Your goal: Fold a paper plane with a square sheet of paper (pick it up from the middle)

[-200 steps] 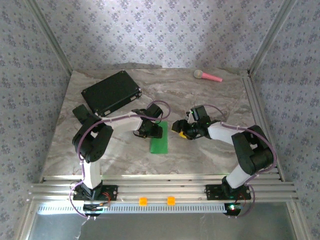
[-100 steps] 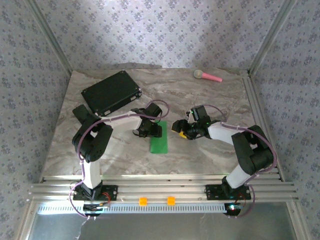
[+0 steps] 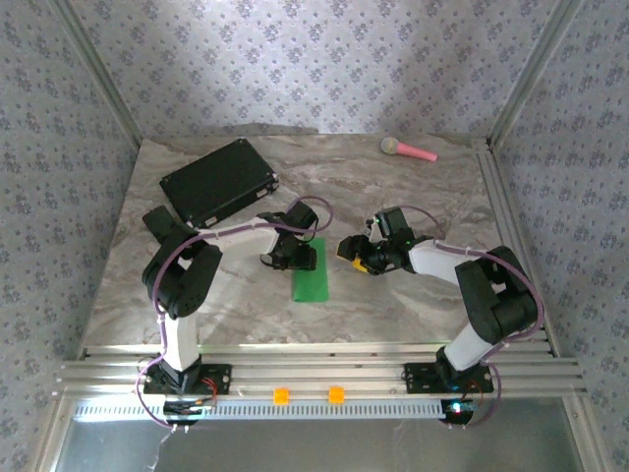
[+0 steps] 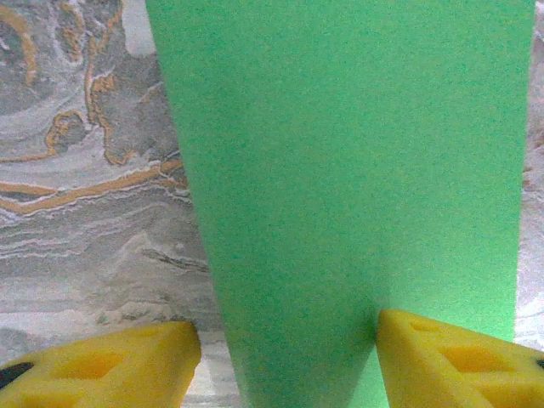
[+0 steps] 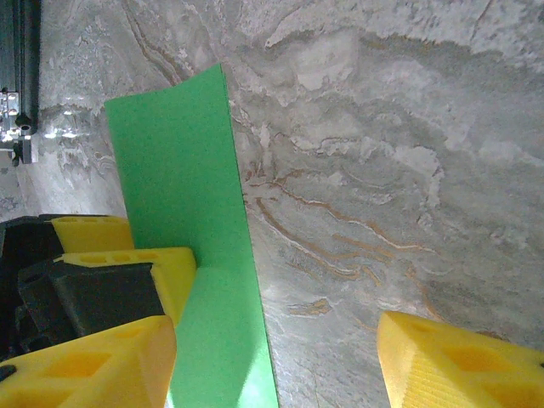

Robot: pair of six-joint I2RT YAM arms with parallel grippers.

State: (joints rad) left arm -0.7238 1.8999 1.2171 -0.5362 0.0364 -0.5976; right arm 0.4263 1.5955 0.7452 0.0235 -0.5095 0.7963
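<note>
Paper, a narrow green strip, lies flat mid-table; left gripper at its 12 o'clock end, fingers apart straddling it; right gripper at 3 o'clock, fingers apart.

Lab booth, wallpapered walls, aluminium rails

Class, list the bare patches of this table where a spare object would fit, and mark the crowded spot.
Free: the far middle, between the black case and the pink toy; the near strip between the green paper and the front rails. Crowded: the centre, where the left gripper and right gripper flank the paper's far end.
</note>
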